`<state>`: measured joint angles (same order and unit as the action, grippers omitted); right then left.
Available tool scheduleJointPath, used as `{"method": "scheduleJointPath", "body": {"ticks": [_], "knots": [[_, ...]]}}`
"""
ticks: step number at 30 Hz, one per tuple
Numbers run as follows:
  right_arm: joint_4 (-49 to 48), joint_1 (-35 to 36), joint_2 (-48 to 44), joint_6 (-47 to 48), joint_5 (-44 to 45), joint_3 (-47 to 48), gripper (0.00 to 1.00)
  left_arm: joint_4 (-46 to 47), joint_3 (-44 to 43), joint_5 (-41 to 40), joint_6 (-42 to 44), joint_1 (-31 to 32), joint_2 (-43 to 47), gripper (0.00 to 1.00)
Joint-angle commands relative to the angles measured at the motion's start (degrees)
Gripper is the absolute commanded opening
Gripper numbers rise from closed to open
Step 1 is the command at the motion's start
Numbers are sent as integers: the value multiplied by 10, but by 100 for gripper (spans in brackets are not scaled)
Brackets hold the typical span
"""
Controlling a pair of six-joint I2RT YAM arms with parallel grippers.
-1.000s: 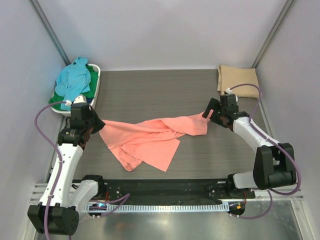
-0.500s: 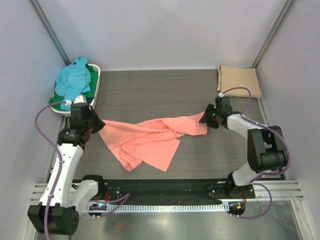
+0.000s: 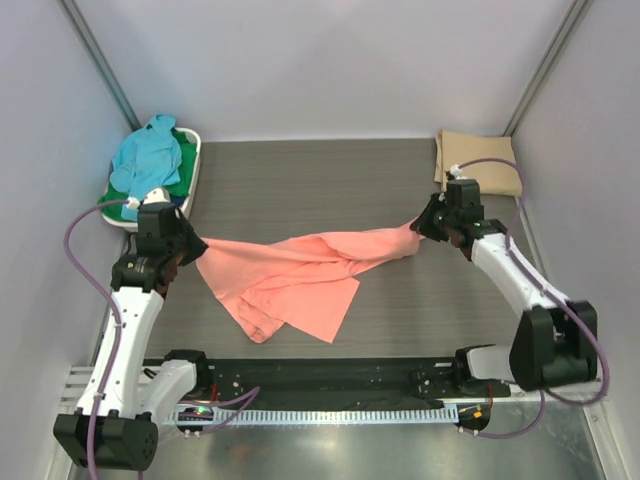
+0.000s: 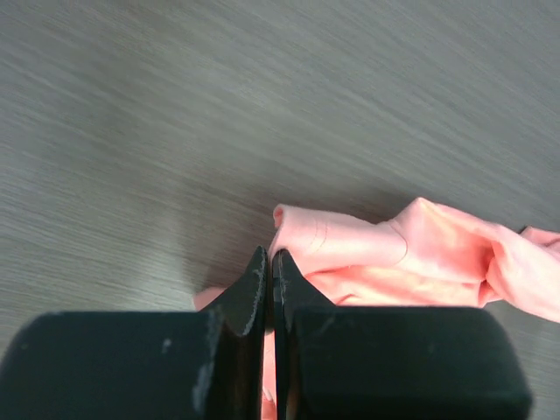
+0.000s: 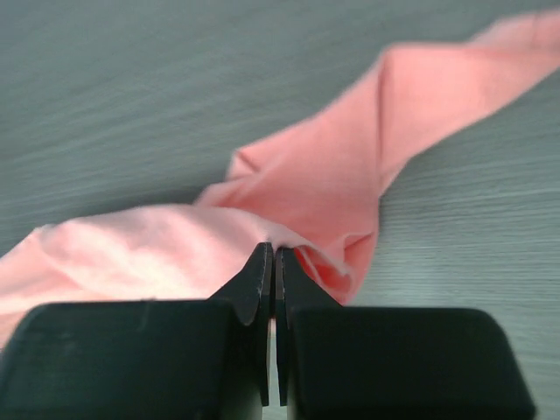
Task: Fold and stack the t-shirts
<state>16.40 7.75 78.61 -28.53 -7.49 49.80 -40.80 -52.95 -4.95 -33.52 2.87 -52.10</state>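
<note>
The salmon-pink t-shirt (image 3: 300,275) lies crumpled and stretched across the middle of the table. My left gripper (image 3: 195,250) is shut on its left edge (image 4: 341,249). My right gripper (image 3: 422,226) is shut on its right end (image 5: 315,188), which is lifted slightly. The tan t-shirt (image 3: 478,160) lies folded at the back right corner. The light blue t-shirt (image 3: 148,157) and the green t-shirt (image 3: 183,170) are heaped in the white basket (image 3: 194,160) at the back left. The teal t-shirt is hidden.
Grey walls close in the table on three sides. A black rail (image 3: 320,375) runs along the near edge between the arm bases. Bare wood-grain tabletop (image 3: 320,185) shows behind the pink shirt.
My right gripper has closed on the shirt's right end and lifted it slightly. My left gripper has shifted slightly.
</note>
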Motion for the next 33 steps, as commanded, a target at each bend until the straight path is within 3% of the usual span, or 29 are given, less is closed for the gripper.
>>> {"method": "scheduleJointPath", "body": {"ticks": [1, 7, 12, 19, 23, 27, 33], "knots": [[46, 1, -117, 41, 18, 79, 1, -10, -86, -28, 19, -3, 30, 0], [121, 1, -245, 69, 21, 238, 1, -43, -251, -30, 49, -3, 45, 0], [126, 1, -351, 79, 46, 299, 1, -30, -379, 4, 91, -3, 74, 0], [121, 0, -469, 112, 103, 377, 1, 36, -479, 69, 127, -4, 143, 0], [122, 9, -471, 123, 133, 395, 1, 35, -555, 99, 143, -2, 115, 0], [109, 9, -414, 137, 162, 401, 1, 61, -602, 116, 145, -2, 54, 0], [45, 9, -272, 147, 240, 366, 1, 120, -616, 135, 166, -2, -102, 0]]}}
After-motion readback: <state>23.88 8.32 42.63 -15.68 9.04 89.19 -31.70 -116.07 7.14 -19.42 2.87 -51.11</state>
